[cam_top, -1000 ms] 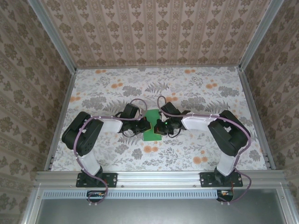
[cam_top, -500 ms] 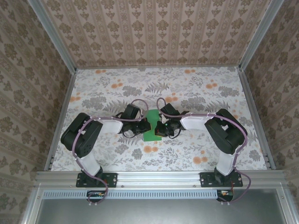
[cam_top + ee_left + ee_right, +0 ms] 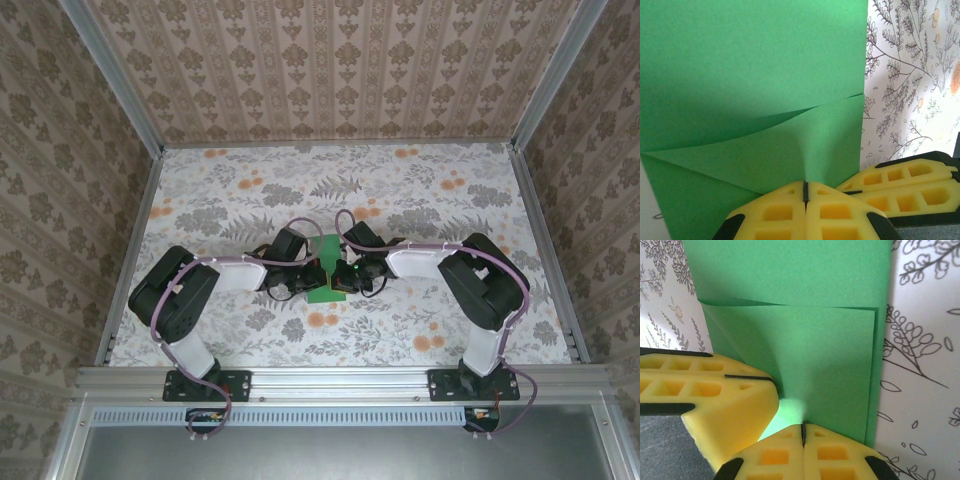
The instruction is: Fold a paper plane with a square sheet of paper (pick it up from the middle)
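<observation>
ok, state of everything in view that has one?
paper: partly folded, layers overlapping, pressed down by the pincers
left pincer: shut, pressing on the paper
right pincer: shut, pressing on the paper, tip to tip with the left one

Beige damask wallpaper walls [image 3: 340, 70], grey-and-orange floral tabletop [image 3: 230, 180], aluminium frame rail [image 3: 340, 380] along near edge

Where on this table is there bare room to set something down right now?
The far stretch of table between the green paper and back wall is bare, as is the near strip between the arm bases. Crowded in the middle: left hand and right hand press down on the paper.
</observation>
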Controlling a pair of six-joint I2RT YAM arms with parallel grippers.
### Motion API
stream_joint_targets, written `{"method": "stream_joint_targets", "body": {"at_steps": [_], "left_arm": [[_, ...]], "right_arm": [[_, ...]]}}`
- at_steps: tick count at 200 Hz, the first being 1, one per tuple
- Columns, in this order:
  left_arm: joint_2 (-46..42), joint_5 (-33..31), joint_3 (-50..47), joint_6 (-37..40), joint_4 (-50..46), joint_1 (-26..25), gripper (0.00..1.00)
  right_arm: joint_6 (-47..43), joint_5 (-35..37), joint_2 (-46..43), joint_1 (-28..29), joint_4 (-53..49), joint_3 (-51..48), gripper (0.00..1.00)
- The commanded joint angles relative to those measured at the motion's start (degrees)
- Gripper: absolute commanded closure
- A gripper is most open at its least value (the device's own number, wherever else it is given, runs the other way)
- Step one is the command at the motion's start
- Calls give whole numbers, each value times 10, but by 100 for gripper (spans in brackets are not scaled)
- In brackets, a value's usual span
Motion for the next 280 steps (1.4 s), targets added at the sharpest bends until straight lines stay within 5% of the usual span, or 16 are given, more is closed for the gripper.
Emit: {"method": "stream_joint_targets", "body": {"at_steps": [1,102,207,280], "left_arm": [[11,-33,8,1,-42,-4,99],[12,-26,20,59,-88,113,100],[-14,17,14,80,-8,59,100],[58,-37,35,77,-115,52,100]], "right_arm": [[-9,21,24,-1,-46,-24,100],[-35,22,26,-1,-72,-40,100],[-35,18,27,-1,-73,-32,100],[-46,14,16,-1,-81,-44,100]]}}
